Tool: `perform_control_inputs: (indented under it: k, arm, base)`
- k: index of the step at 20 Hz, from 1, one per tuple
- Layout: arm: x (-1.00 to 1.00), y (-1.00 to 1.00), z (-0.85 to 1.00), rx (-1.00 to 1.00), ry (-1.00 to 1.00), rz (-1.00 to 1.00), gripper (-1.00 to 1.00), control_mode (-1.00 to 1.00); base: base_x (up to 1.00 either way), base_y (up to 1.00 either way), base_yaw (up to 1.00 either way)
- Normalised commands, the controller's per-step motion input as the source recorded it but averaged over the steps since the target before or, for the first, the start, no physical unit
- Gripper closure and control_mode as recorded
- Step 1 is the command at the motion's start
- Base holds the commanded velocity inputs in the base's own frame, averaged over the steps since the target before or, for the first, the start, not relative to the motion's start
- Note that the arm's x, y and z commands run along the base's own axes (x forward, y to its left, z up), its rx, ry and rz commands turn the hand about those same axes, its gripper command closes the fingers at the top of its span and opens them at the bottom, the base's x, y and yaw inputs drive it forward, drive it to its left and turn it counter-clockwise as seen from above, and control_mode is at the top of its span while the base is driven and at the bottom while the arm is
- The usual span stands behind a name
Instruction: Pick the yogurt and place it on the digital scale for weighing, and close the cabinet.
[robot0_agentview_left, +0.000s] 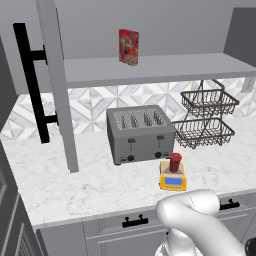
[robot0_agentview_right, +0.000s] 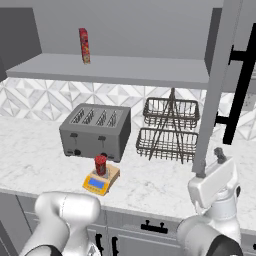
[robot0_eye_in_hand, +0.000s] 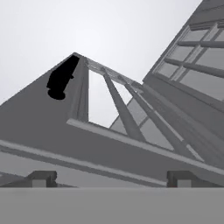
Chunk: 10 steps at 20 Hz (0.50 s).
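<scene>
Yogurt (robot0_agentview_left: 175, 162) stands on digital scale (robot0_agentview_left: 173, 176), lower centre, near counter (robot0_agentview_left: 75, 190) front edge, toaster (robot0_agentview_left: 140, 134) just behind. Cabinet (robot0_agentview_right: 220, 85) doors open. Gripper (robot0_eye_in_hand: 111, 177) spread, empty, at right door's lower edge, right of frame.

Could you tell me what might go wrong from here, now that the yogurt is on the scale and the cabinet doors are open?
1. The open gripper sits at the bottom edge of the right cabinet door, not at its black handle; a push there might slip off.
2. The left cabinet door also stands open and could be forgotten.
3. A wide arm swing might knock the yogurt off the digital scale.
</scene>
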Motion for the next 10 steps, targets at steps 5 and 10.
perform_control_inputs:
  k: [5, 10]
  arm:
    - [0.54, -0.51, 0.0, 0.01, 0.26, 0.1, -1.0, -1.0]
    - [0.17, -0.29, 0.27, 0.0, 0.13, 0.08, -1.0, -1.0]
  base:
    - [0.0, 0.0, 0.0]
    - [0.0, 0.0, 0.0]
